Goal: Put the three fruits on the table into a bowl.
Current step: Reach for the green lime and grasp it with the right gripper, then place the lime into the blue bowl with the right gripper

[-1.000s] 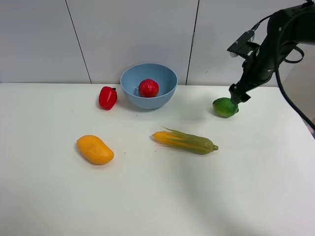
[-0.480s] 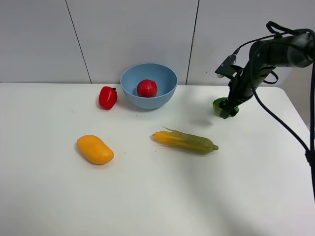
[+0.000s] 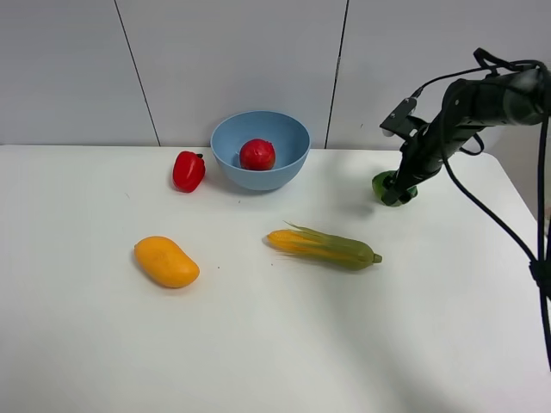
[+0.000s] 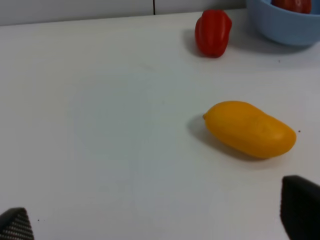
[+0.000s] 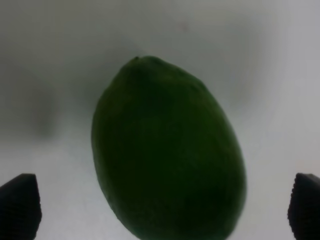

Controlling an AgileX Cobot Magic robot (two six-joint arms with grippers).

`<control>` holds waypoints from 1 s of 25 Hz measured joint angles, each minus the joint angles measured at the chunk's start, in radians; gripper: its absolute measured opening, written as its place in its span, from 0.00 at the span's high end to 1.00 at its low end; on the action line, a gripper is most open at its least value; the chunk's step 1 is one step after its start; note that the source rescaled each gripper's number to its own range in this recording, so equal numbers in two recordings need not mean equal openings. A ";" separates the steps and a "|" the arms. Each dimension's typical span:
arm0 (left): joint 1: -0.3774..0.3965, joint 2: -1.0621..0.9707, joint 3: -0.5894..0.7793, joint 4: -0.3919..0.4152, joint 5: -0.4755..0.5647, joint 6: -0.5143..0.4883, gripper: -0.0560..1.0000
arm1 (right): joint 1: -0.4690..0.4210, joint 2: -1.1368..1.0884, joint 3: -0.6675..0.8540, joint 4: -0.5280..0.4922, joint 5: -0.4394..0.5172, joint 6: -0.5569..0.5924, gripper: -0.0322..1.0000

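Observation:
The pomegranate point(image 3: 258, 154) lies inside the light-blue bowl point(image 3: 232, 138) at the back of the white table point(image 3: 275, 344). The mango point(image 3: 166, 261) point(image 4: 249, 128) lies on the table at front left. The lime point(image 3: 382, 183) point(image 5: 167, 150) lies on the table at right, mostly hidden in the exterior view by my right gripper point(image 3: 398, 191), which is low over it. In the right wrist view the gripper point(image 5: 162, 207) is open with its fingertips point(image 5: 20, 205) wide on either side of the lime. My left gripper point(image 4: 160, 217) is open, above the table short of the mango.
A red bell pepper point(image 3: 188, 170) point(image 4: 213, 31) stands left of the bowl. A corn cob point(image 3: 323, 247) lies mid-table between the mango and the lime. The table's right edge is close beyond the right arm point(image 3: 465, 107). A grey wall stands behind the table.
My right gripper has come down over the lime and now covers most of it. The lime, other fruits and the bowl have not moved.

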 joint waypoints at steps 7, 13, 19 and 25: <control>0.000 0.000 0.000 0.000 0.000 -0.001 0.00 | 0.000 0.040 0.000 0.020 -0.104 -0.011 0.00; 0.000 0.000 0.000 0.000 0.000 -0.001 0.00 | 0.000 0.091 0.000 0.066 -0.129 -0.013 0.02; 0.000 0.000 0.000 0.000 0.000 0.000 0.00 | 0.000 0.088 0.000 0.114 -0.127 0.064 0.93; 0.000 0.000 0.000 0.000 0.000 0.000 0.00 | 0.042 -0.072 0.001 0.132 -0.124 0.349 0.93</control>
